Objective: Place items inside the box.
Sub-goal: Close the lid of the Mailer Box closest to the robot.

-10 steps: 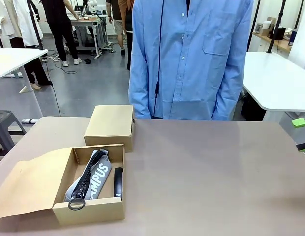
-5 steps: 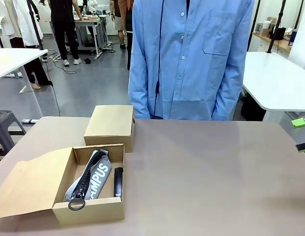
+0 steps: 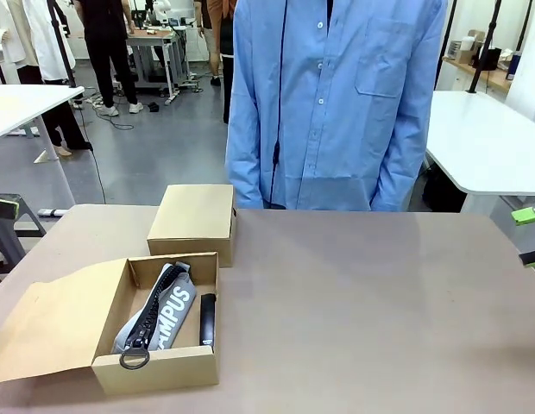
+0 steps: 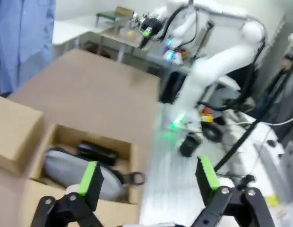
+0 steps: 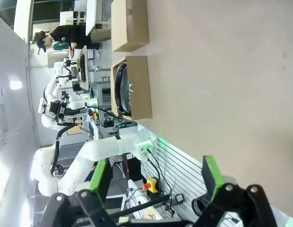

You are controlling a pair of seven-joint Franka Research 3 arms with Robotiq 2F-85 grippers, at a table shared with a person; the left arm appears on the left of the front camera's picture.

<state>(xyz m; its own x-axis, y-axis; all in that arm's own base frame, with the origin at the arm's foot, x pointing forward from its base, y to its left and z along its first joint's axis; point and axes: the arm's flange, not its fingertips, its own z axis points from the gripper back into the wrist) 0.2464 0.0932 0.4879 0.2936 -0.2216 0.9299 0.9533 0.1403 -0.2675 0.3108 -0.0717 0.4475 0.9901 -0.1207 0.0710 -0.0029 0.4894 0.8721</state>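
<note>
While both pincers (image 4: 146, 177) (image 5: 156, 177) gape, closed carton (image 3: 193, 216) behind open box (image 3: 155, 366), pouch (image 3: 168, 310) inside

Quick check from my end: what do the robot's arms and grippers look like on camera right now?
The left gripper and the right gripper match: black linkage bodies with round pivot bolts, each finger tipped by a flat bright green pad. The right arm has smooth white rounded segments, with a black cable looping along it near the wrist. The left arm is likewise white, with a green light glowing at its base.

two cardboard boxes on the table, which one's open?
The near box, flap folded out left, holding the grey CAMPUS pouch. The far box behind it is closed.
</note>
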